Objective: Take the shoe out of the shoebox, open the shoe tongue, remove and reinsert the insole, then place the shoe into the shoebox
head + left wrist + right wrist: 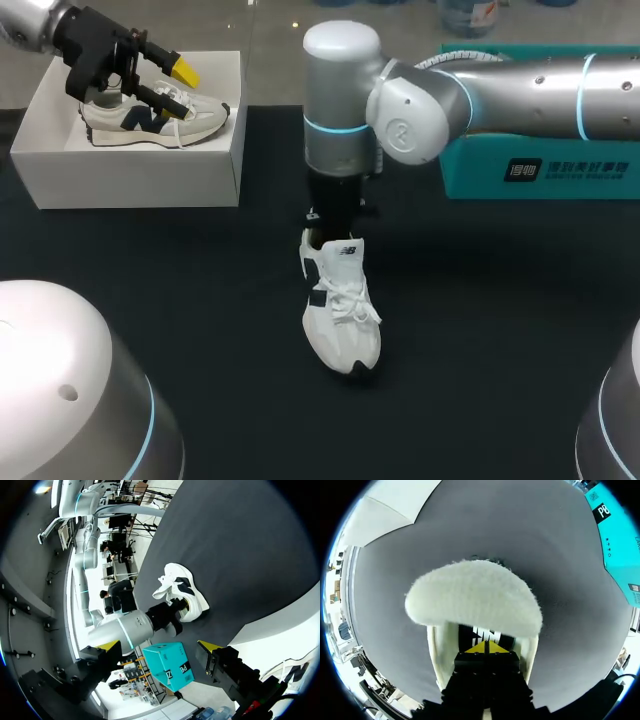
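- As seen from my remote station, the dark tabletop [500, 330] carries one white shoe [340, 310], upright near the middle, toe toward the robot and laces tied.
- Right claw [485, 649]: lowered at that shoe's heel end and reaching into its opening, just in front of the fleecy heel collar. It is shut, but I cannot tell whether it is clamped on anything.
- White shoebox [130, 180]: open, at the far left of the tabletop, holding a second shoe [150, 118] lying on its side.
- Left claw [172, 84]: hanging above the shoebox, spread wide apart with nothing between.
- Teal box [540, 170]: far right, behind my right arm.
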{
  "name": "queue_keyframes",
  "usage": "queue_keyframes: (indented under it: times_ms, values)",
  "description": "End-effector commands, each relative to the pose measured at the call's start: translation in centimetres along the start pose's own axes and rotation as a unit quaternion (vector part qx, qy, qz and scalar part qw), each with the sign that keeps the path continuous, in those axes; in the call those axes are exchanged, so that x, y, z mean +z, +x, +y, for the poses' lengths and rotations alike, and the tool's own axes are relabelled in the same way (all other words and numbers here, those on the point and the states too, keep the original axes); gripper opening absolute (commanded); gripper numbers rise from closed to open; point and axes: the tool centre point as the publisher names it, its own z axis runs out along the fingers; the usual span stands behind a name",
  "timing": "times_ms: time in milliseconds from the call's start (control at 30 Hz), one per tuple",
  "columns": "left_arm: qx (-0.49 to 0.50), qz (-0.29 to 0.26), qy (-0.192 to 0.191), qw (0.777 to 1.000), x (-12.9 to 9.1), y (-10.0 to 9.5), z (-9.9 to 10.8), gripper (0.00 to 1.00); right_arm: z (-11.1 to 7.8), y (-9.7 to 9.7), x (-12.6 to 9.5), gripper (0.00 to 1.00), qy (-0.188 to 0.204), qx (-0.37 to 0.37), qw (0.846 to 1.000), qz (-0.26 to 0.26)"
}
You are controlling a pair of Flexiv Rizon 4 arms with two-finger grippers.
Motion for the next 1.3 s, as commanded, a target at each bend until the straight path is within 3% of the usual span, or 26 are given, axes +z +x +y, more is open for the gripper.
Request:
queue_keyframes:
  times_ms: [33,467,833,867,933,1000,1067,1167,1300]
  values:
    - [0.001,0.001,0.002,1.0,-0.1,0.0,0.1,1.0,-0.6,0.1,-1.9,0.0,0.011,0.001,1.0,-0.002]
    - [0.001,0.001,0.002,1.0,-0.1,0.0,0.1,1.0,-3.4,-0.1,-4.2,0.0,0.082,-0.003,0.996,0.026]
    - [0.001,0.001,0.002,1.0,-0.1,0.0,0.1,1.0,-4.1,0.4,-4.5,0.0,0.13,0.0,0.991,0.034]
    - [0.001,0.001,0.002,1.0,-0.1,0.0,0.1,1.0,-4.1,0.5,-4.5,0.1,0.133,0.0,0.991,0.034]
    - [0.001,0.001,0.002,1.0,-0.1,0.0,0.1,1.0,-4.2,0.5,-4.5,0.4,0.142,-0.001,0.989,0.034]
    - [0.001,0.001,0.002,1.0,-0.1,0.0,0.1,1.0,-4.5,0.5,-4.4,0.49,0.144,0.0,0.989,0.034]
    - [0.001,0.001,0.002,1.0,-0.1,0.0,0.1,1.0,-4.7,0.5,-4.4,0.75,0.148,0.002,0.988,0.034]
    - [0.001,0.001,0.002,1.0,-0.1,0.0,0.1,1.0,-5.1,0.4,-4.4,1.0,0.15,0.003,0.988,0.032]
    - [0.001,0.001,0.002,1.0,-0.1,0.0,0.1,1.0,-5.3,0.3,-4.4,1.0,0.148,0.003,0.989,0.031]
